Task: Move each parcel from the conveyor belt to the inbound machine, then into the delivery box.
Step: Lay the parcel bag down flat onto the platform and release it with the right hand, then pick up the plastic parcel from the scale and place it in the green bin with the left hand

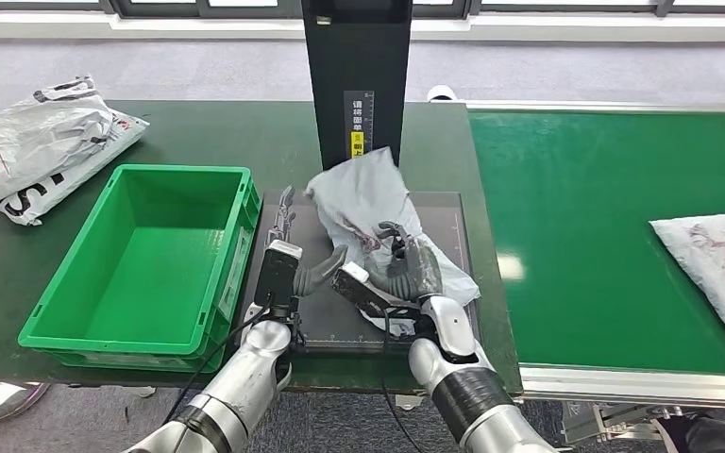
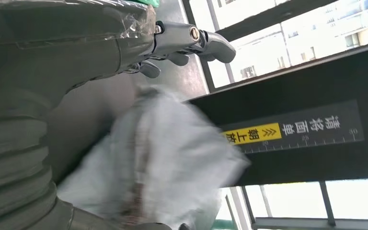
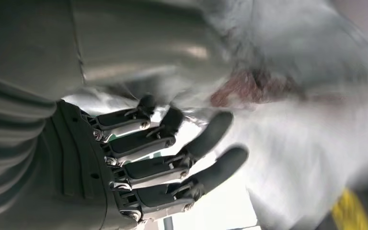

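My right hand is open at the crumpled grey parcel over the inbound machine's dark plate; my left hand rests beside it, fingers apart, holding nothing. I should lay the parcel flat under the black column, then carry it left into the green delivery box.

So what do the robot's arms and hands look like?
Both arms are shiny silver tubes with black ribbed bands near the wrists. The left hand and right hand are dark grey, with metal hinges showing between the dark fingers. A thin black cable loops along the left arm.
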Available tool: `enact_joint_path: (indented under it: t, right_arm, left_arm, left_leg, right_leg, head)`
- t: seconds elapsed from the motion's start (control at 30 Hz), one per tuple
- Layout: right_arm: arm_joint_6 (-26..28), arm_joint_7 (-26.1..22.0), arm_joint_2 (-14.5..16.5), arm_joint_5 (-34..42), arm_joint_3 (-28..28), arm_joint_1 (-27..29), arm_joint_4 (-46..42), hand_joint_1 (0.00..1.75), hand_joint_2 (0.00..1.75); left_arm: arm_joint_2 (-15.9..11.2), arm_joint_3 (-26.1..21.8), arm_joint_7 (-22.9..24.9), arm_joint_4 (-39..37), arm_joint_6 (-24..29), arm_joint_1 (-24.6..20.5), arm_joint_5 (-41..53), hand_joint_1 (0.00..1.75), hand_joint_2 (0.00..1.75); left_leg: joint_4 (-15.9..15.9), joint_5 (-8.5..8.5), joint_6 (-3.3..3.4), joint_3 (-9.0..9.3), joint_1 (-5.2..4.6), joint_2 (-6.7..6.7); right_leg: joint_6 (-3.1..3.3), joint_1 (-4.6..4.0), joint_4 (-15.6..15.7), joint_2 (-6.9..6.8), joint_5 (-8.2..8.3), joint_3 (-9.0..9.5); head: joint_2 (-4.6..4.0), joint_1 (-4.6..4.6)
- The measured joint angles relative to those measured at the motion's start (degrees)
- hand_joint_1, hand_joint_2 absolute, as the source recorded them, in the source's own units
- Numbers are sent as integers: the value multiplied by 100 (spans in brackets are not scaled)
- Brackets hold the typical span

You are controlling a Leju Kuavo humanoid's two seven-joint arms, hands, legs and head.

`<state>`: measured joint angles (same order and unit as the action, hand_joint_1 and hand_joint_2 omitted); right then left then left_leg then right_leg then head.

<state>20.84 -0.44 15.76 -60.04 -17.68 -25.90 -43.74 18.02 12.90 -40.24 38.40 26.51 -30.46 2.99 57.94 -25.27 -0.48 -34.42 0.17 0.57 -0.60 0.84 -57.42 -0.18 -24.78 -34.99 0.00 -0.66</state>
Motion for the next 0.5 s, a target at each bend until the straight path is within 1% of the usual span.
enact_joint_path:
  t: [0.17,0.4,0.5]
  right_arm:
    - [26,168,-102,32,-382,-124,612,0,175]
    - [67,310,-223,79,-520,-124,775,0,175]
    - [169,225,-256,165,-523,-125,786,0,175]
  left_arm:
    - [-27,-21,0,56,15,0,-135,0,175]
    - [-51,-25,0,63,4,-2,-165,0,175]
    - [-52,-25,0,101,78,2,-216,0,175]
  left_leg:
    - [0,-1,-1,-2,-1,0]
    - [0,-2,0,-2,-1,0]
    - [0,-2,0,-2,-1,-1]
  right_leg:
    - [1,1,2,3,-2,-1]
    - [1,2,4,2,-2,-2]
    - [1,2,3,2,-2,-2]
  head:
    - [0,0]
    - [0,0]
    - [0,0]
